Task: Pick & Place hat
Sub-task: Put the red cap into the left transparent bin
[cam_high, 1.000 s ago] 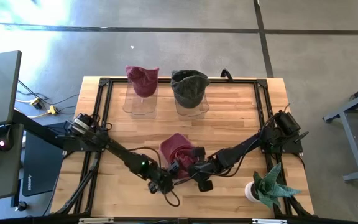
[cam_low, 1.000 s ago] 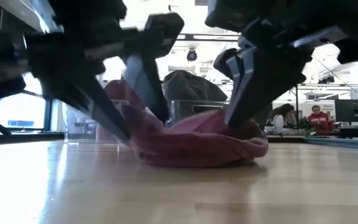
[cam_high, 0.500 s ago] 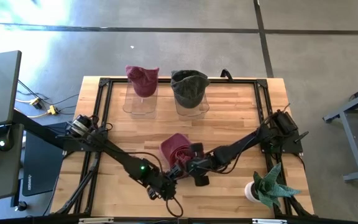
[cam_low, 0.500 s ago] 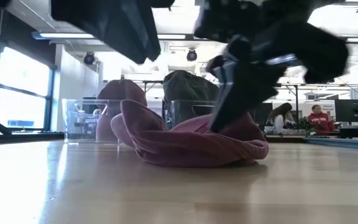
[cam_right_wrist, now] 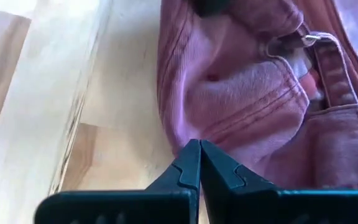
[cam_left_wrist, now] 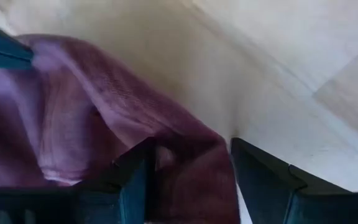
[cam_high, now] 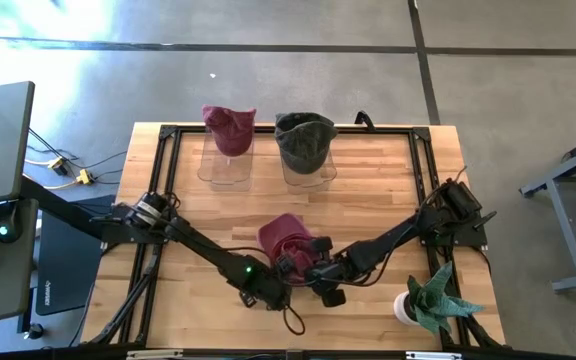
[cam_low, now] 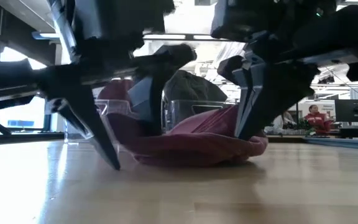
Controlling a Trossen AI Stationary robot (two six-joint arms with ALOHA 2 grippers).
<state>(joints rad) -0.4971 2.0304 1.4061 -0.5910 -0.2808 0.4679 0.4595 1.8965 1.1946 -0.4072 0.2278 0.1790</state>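
Lowered left end effector (cam_high: 280,283); three hats (cam_high: 284,238).

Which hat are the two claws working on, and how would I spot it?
Look at the wooden table. At its far edge, a maroon cap and a dark cap sit on clear stands. Nearer the front, between the left claw and right claw, lies the pink hat, the only one crumpled flat on the wood.
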